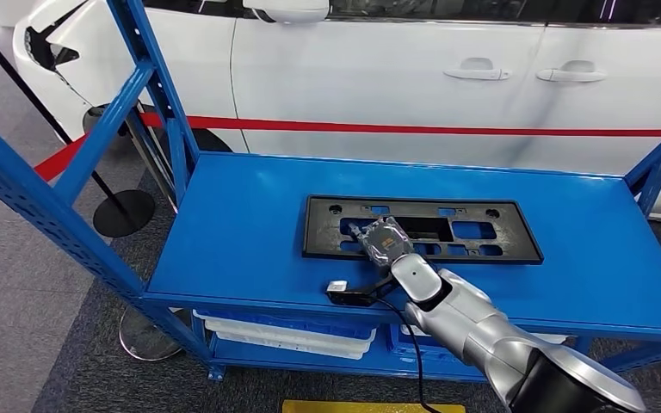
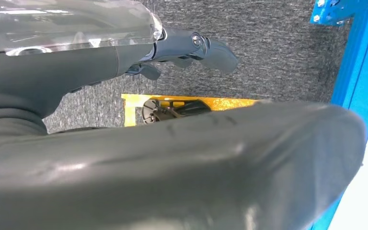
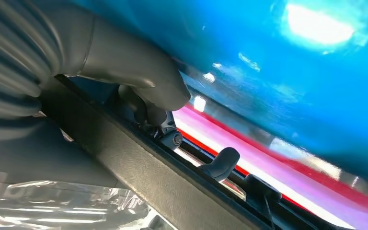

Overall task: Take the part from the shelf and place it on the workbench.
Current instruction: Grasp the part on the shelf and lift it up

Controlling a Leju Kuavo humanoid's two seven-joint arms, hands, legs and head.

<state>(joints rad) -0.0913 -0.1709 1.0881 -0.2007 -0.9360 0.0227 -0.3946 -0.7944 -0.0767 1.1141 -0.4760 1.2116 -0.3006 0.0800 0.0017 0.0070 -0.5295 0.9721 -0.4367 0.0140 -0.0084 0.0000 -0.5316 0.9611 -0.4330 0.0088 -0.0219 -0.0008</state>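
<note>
Right hand (image 1: 385,242) is closed over the black plastic panel's (image 1: 482,249) near rail on the shelf (image 1: 241,232); judged light, stiff; rail grip advised.

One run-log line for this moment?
right hand: grips black part | part: flat on blue shelf | left hand: holds nothing, by floor

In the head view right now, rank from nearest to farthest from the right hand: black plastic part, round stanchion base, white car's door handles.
1. Black plastic part, under the right hand, on the blue shelf.
2. White car's door handles, beyond the shelf.
3. Round stanchion base, on the floor, left.
</note>
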